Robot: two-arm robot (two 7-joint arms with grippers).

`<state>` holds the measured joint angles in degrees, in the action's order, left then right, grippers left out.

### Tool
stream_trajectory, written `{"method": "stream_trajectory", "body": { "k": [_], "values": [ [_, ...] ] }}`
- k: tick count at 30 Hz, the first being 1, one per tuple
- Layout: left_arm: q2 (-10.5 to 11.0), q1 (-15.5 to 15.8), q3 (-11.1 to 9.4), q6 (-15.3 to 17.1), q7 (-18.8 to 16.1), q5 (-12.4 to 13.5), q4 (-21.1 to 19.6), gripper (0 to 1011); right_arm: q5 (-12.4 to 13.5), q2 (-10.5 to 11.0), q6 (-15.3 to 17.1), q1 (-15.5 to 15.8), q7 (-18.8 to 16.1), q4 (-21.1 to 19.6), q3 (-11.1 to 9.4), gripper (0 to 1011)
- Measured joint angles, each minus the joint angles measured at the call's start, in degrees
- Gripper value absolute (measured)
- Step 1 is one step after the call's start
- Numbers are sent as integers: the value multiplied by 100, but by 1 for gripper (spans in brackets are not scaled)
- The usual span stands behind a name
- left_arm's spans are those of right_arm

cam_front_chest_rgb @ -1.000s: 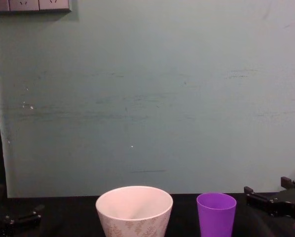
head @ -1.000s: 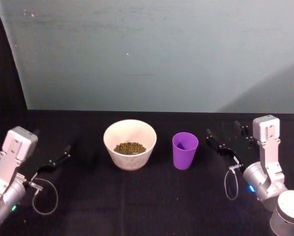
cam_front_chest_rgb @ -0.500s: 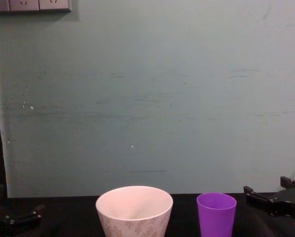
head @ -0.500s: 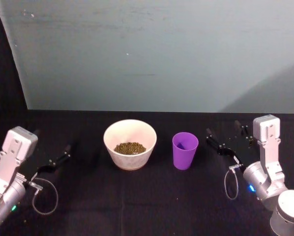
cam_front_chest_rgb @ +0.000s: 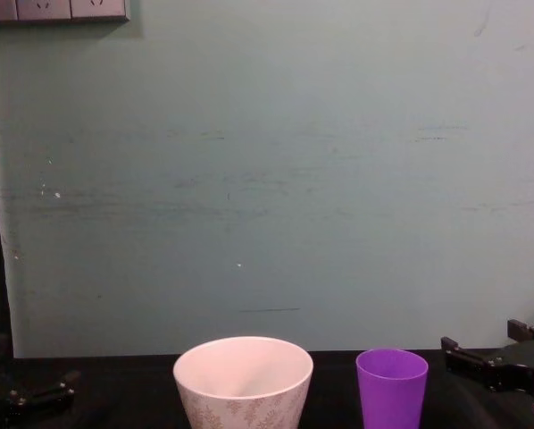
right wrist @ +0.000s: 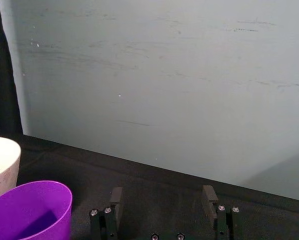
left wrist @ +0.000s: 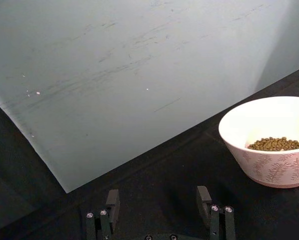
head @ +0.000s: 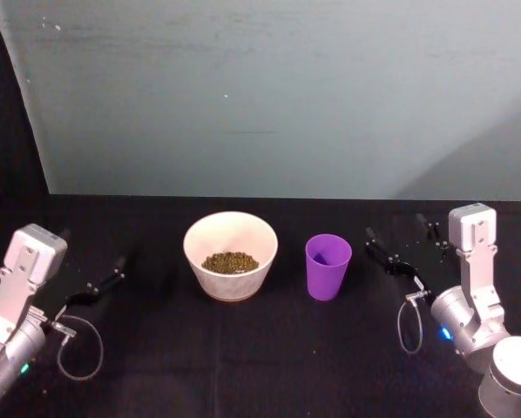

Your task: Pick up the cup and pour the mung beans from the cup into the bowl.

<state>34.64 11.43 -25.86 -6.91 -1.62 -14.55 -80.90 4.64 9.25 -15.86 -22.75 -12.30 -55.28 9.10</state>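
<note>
The cup stands upright at centre-right of the head view, just right of the bowl, a small gap between them, both on the black table. Mung beans already lie in the bowl's bottom; the cup's inside looks plain purple w/ no beans visible, so the pour is prob done.

Right gripper sits at mid-right of the head view, near the cup but apart from it, fingers spread & holding nothing. Left gripper at lower left, well apart from the bowl, also spread & empty.

Risks, as a guess: if the right arm swings in toward the cup it could clip the light tumbler & tip it vs the bowl, since the gap there is narrow. A 2nd grasp would gain nothing if the cup is empty.

Views: head view looks down into both vessels, so beans show. Chest view, low & side-on, gives only the outer walls at the bottom edge, no contents, but shows the bowl's leaf pattern. Left wrist view has beans + pattern together at the right edge. Right wrist view has the cup rim at lower left beside a sliver of bowl
</note>
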Motion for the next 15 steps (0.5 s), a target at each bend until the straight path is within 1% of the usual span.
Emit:
{"method": "stream_trajectory", "body": {
  "k": [15],
  "values": [
    [0,0,0,0,0,0,0,1011,2,0,0,0,-5,0,0,1004]
  ]
}}
